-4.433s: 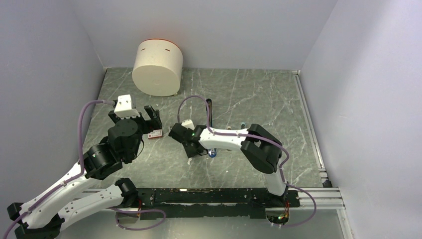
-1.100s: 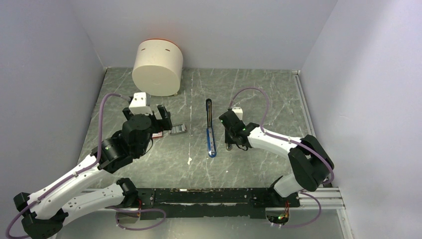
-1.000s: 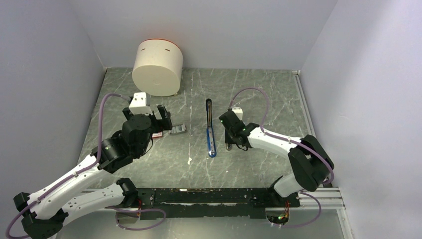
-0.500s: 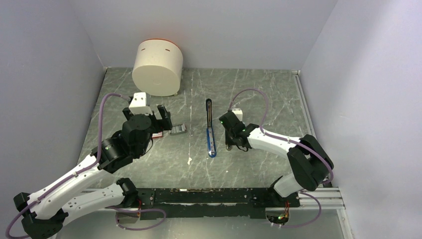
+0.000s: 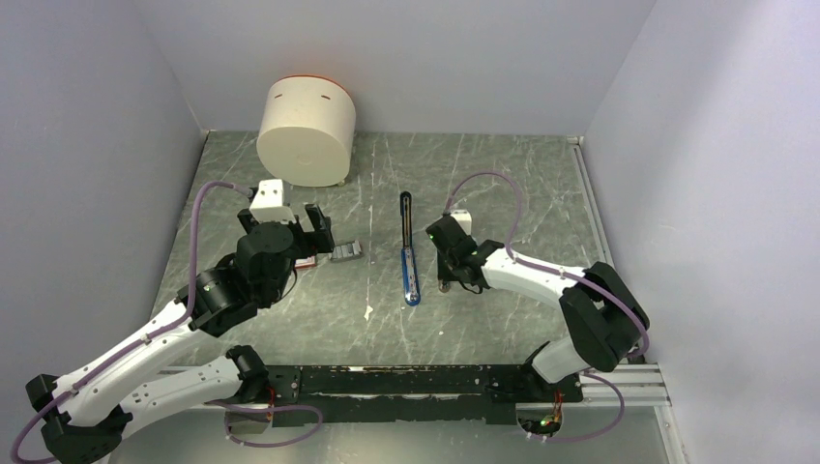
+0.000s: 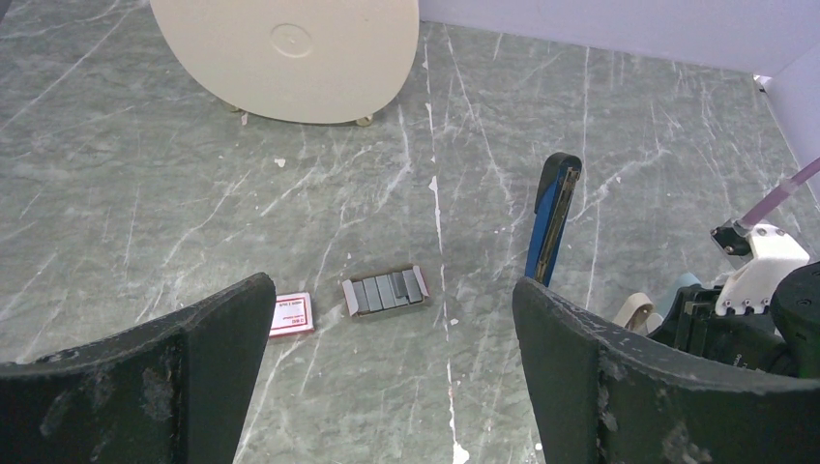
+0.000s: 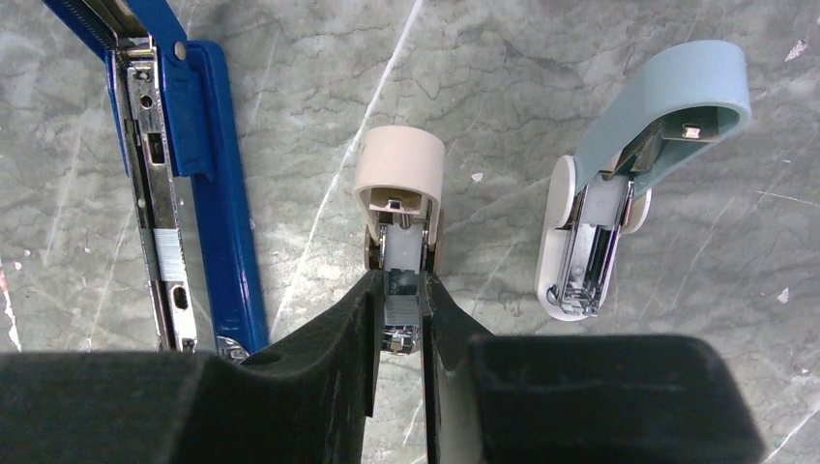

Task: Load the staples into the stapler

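Observation:
The blue stapler lies opened flat at mid-table, black arm pointing away; its silver channel holds a short grey staple block. The staples, several grey blocks in an open tray, rest beside the red box. My left gripper hovers open above them, touching nothing. Just right of the stapler, my right gripper is shut on the metal rail of a small tan piece. A short grey ridged block sits between its fingertips.
A pale-blue oblong piece lies open just right of the tan one. A large cream cylinder stands on its side at the back left. Grey walls close in the table on three sides.
Nothing has shifted over the last second. Since the oldest frame, my right gripper left the stapler's near end for the tan piece, uncovering the staple tray, and my left arm moved slightly right.

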You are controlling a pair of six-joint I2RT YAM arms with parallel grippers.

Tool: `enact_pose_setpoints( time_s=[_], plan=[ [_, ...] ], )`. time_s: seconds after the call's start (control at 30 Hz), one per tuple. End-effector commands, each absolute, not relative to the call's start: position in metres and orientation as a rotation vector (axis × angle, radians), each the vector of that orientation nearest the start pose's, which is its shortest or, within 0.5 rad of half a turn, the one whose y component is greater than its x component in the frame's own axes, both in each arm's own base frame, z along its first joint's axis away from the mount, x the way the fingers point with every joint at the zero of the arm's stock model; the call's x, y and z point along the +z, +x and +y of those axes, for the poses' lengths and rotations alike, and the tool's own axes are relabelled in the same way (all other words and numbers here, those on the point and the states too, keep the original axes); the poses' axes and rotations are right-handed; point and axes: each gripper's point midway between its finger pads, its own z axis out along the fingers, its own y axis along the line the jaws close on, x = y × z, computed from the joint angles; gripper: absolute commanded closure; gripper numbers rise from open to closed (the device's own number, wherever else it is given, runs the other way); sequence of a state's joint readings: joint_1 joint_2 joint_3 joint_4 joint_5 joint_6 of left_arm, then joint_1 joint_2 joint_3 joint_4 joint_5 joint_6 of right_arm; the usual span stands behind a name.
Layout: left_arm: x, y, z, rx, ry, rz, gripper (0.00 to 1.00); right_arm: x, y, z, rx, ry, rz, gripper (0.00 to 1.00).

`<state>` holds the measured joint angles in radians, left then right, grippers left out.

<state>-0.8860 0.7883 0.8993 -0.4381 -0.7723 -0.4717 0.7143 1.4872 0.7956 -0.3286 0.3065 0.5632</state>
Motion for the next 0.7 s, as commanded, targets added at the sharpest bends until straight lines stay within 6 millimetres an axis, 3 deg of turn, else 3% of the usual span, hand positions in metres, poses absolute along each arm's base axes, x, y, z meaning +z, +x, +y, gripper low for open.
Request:
enact_pose_setpoints(
  time_s=[0.0,0.67],
  plan=[
    [0.294,0.249,-0.132,-0.268,-0.171,1.776,0.03,0.05,0.274,0.188,0.123,-0.051,2.473,0.77],
    [0.294,0.25,-0.129,-0.239,-0.159,1.775,0.03,0.033,0.27,0.194,0.097,-0.063,2.521,0.77]
  ],
)
